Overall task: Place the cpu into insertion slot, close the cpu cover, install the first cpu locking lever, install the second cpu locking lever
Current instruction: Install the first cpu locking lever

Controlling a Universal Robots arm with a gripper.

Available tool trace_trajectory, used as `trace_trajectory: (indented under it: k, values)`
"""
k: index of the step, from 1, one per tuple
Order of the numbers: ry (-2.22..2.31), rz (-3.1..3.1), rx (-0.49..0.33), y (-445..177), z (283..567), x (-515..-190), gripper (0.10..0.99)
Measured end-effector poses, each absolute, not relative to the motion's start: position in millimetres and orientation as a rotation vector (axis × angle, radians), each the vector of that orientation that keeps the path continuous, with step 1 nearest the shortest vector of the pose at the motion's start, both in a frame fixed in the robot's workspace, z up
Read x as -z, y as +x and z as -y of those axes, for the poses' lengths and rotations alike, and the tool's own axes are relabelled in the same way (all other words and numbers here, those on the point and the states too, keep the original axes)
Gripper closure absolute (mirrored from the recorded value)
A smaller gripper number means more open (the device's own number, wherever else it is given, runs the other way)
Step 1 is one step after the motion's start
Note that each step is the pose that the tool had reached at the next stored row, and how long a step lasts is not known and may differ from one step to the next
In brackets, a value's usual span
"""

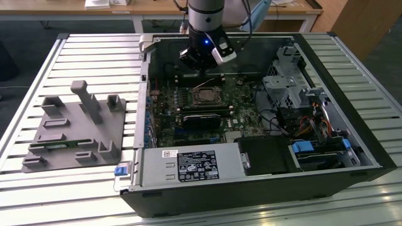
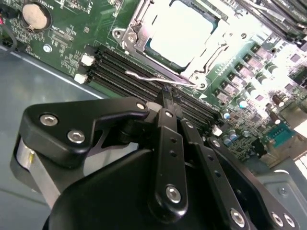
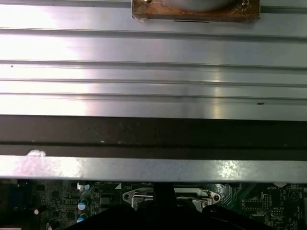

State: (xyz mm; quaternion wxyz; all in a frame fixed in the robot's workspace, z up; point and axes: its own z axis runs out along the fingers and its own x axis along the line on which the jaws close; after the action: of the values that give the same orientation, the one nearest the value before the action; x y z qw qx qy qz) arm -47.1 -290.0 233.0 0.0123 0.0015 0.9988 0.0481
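Observation:
The open computer case holds the green board, and the insertion slot [image 1: 205, 97] is near its middle. In the second wrist view the cpu [image 2: 180, 33] lies in the slot, its top bright silver. The cpu cover [image 2: 136, 40] lies flat around it as a silver frame. A thin silver locking lever [image 2: 144, 76] stands free of the socket, slanting over the memory slots. My gripper [image 2: 165, 93] is shut with nothing between the fingers, and its tip is right at this lever's wire. From outside, the gripper [image 1: 202, 70] hangs just behind the socket.
Long black memory slots [image 2: 120, 64] run beside the socket. The case wall [image 3: 153, 134] is close behind the gripper. A drive cage [image 1: 285, 89] and cables fill the exterior view's right. The power supply [image 1: 191, 165] is in front. A grey fixture plate [image 1: 75, 127] lies outside the case on the left.

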Motion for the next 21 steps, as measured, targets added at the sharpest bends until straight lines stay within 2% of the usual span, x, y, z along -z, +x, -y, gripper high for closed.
trace_trajectory:
  k: [21]
  values:
    - [0.004,-3.113,-0.150,-43.7,288.8,-226.9,0.980]
